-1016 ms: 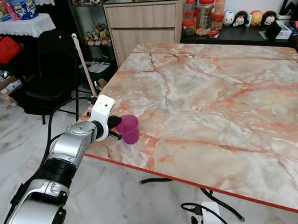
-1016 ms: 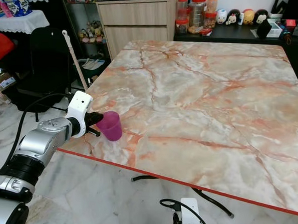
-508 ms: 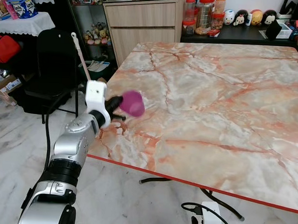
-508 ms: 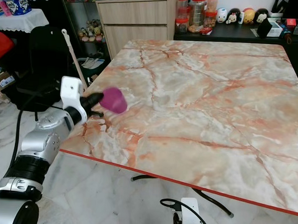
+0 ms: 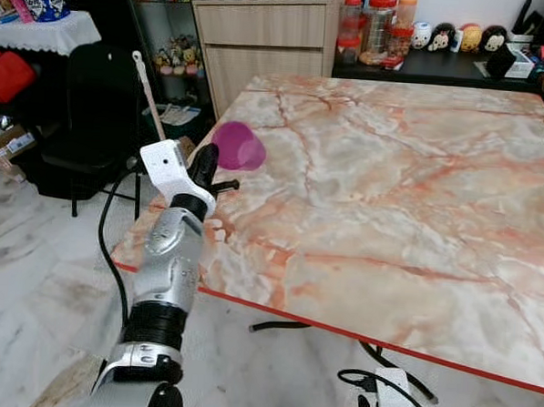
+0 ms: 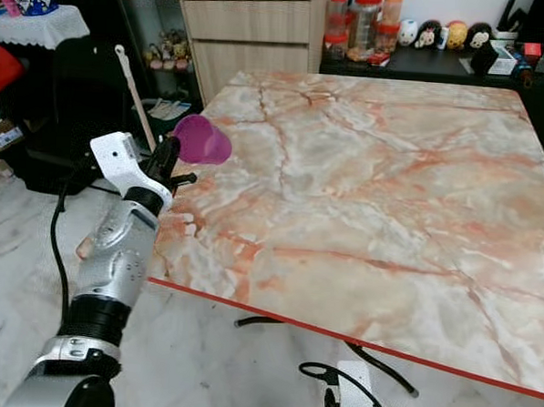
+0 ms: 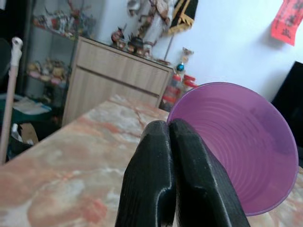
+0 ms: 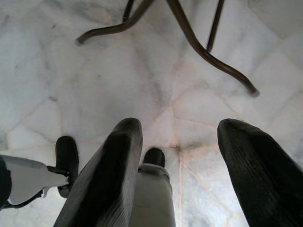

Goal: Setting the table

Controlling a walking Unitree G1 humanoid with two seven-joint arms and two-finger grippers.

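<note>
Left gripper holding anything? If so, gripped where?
Yes: the left gripper is pinching the purple cup by its rim, lifted above the table. Right gripper is open, empty.

Bare marble table (image 5: 391,191), jars (image 5: 377,27) and figurines behind, chair (image 5: 94,112) left

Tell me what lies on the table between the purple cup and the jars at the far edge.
Nothing: in the left eye view, bare marble table runs from the purple cup, held by the left gripper, to the jars.

A cup (image 5: 237,147) is held by the left end effector (image 5: 207,164) above the surface's (image 5: 409,202) left edge, a chair (image 5: 94,112) standing beside it.
</note>
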